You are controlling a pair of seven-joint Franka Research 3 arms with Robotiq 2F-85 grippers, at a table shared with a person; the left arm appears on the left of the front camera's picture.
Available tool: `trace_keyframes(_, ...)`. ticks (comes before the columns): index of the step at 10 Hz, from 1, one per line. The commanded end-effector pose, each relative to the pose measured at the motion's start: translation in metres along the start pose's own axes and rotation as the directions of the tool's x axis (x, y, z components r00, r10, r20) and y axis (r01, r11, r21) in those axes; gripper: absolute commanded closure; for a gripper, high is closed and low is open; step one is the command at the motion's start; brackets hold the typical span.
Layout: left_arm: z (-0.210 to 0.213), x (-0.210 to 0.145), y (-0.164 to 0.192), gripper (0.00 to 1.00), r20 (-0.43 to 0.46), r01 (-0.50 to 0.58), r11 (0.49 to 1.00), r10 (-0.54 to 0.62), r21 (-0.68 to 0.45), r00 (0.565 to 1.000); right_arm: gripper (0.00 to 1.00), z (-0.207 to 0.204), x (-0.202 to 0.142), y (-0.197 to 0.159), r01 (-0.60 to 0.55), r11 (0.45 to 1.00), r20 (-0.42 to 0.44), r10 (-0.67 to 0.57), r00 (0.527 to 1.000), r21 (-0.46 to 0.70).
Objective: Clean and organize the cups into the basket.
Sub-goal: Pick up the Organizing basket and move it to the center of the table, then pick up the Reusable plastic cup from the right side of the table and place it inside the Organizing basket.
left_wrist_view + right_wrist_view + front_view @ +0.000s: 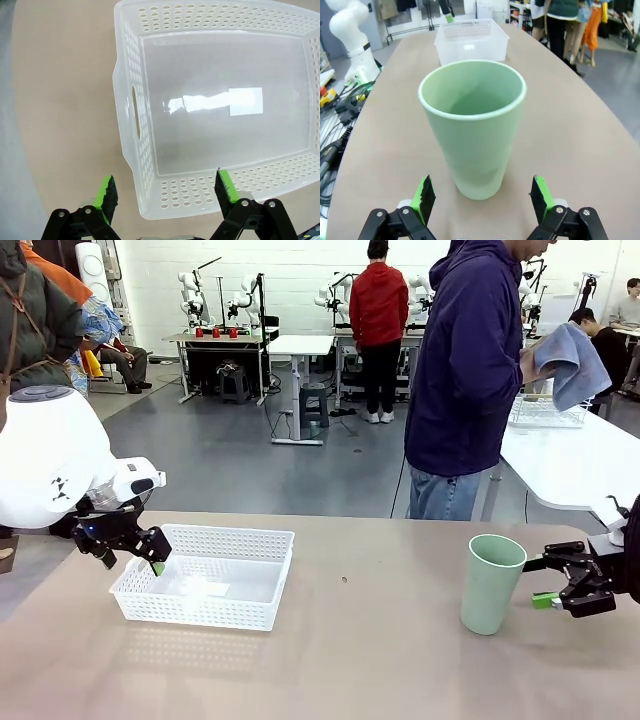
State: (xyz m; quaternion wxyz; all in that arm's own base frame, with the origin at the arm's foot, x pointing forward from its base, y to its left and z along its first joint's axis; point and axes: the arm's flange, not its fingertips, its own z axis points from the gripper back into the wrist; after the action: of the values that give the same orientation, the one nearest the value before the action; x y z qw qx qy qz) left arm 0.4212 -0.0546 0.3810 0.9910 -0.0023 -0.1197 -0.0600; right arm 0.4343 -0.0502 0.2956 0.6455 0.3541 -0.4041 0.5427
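Front view: fixed on robot's side, faces across tabletop (380, 670) toward person (465, 370) at far side; wide, room behind in frame.
Left wrist view: close, looks steeply down on basket (145, 165); left pincer (165, 184) at bottom edge.
Right wrist view: low, near-level along tabletop, very near mint cup (475, 135); right pincer (481, 187) at bottom edge.
Basket shared by all three views; cup by front and right wrist.

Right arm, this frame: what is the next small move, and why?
Probably ease the right gripper forward until its open fingers straddle the green cup, then close. The cup stands upright on the table, seemingly just ahead of the fingertips and not yet gripped, and the white basket sits farther along the table.
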Motion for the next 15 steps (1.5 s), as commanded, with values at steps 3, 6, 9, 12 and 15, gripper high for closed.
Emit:
trace_keyframes(3,-0.01,0.016,0.018,0.0,-0.049,-0.059,0.997,0.057,-0.041,0.997,0.0,-0.017,-0.008,0.002,-0.073,0.997,0.067,0.07,0.995,0.034)
trace_keyframes(6,-0.017,0.02,0.017,0.0,-0.068,-0.059,0.997,0.056,-0.043,0.996,0.0,-0.031,-0.015,-0.001,-0.053,0.998,0.067,0.049,0.997,0.046)
trace_keyframes(9,-0.025,0.021,0.017,0.0,-0.084,-0.05,0.998,0.046,-0.044,0.995,0.0,-0.051,-0.018,-0.004,-0.058,0.998,0.079,0.055,0.995,0.033)
trace_keyframes(12,-0.039,0.021,0.01,0.0,-0.131,-0.027,0.999,0.023,-0.028,0.991,0.0,-0.069,-0.016,-0.007,-0.072,0.997,0.092,0.069,0.993,0.025)
trace_keyframes(15,-0.049,0.018,0.005,0.0,-0.156,0.0,1.0,0.0,-0.005,0.988,0.0,-0.084,-0.013,-0.007,-0.071,0.996,0.091,0.066,0.994,0.048)
